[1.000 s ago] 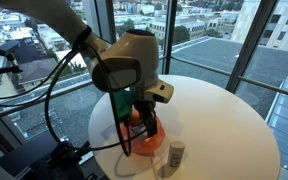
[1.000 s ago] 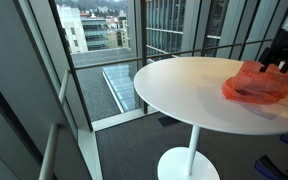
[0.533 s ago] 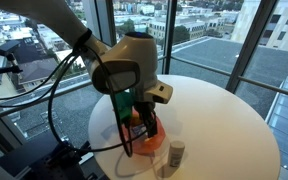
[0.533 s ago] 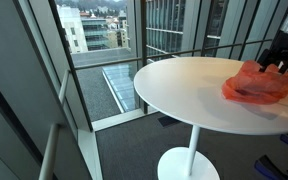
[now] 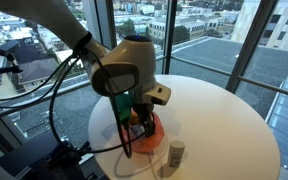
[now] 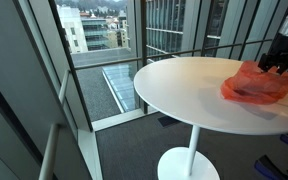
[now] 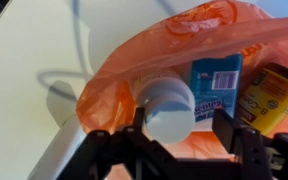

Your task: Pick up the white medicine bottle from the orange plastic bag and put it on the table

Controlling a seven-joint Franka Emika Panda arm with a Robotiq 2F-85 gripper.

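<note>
In the wrist view the orange plastic bag (image 7: 199,28) lies open on the white table (image 7: 24,70). A white medicine bottle (image 7: 166,108) lies in its mouth with its round end toward the camera. My gripper (image 7: 181,128) is open, with the bottle between its fingers, close to the left finger. In an exterior view the gripper (image 5: 139,118) is down at the bag (image 5: 149,138). The bag (image 6: 256,82) and gripper (image 6: 280,60) also show at the right edge of an exterior view.
A blue box (image 7: 216,82) and a dark yellow-labelled pack (image 7: 271,95) lie in the bag beside the bottle. A small pale bottle (image 5: 174,153) stands on the round table (image 5: 219,110) next to the bag. Glass walls and a railing surround the table (image 6: 184,85).
The arm has shifted slightly down and to the left over the bag. The bag and the small bottle on the table have not moved.
</note>
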